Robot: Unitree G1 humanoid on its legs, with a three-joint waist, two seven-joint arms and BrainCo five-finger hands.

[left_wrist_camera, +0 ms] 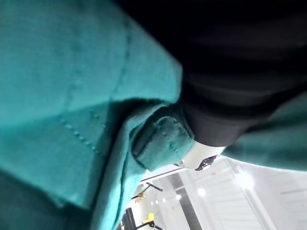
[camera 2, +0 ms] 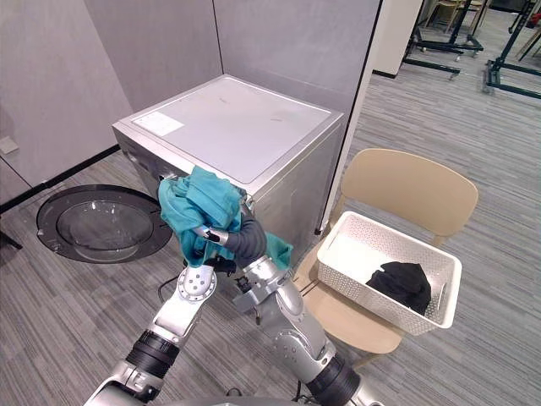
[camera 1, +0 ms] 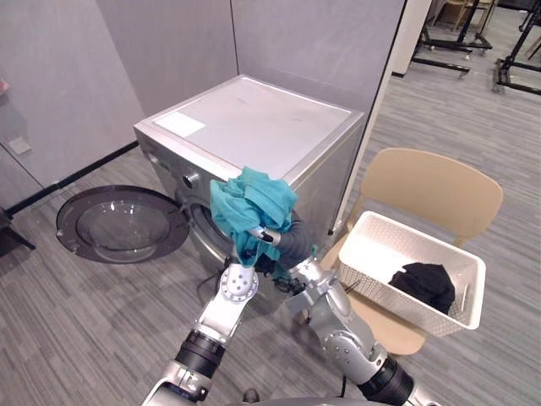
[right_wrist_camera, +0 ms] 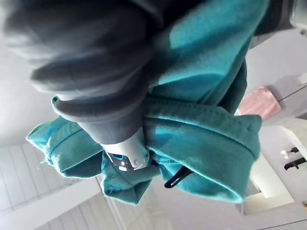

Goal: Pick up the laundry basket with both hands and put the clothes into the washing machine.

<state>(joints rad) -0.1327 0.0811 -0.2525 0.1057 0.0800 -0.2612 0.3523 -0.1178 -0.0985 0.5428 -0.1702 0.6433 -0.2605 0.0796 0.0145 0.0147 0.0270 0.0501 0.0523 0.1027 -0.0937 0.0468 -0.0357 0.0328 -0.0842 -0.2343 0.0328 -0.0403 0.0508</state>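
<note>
Teal garment (camera 1: 254, 207), bunched, long axis vertical, drapes left hand (left_wrist_camera: 225, 110) and right hand (right_wrist_camera: 120, 129); grips hidden.

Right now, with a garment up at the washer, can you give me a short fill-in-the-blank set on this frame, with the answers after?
1. The left hand grips the teal garment in front of the washing machine, whose round door stands ____.
2. The white basket sits on a ____.
3. The black garment lies inside the ____.
Missing words: open; chair; basket.
</note>
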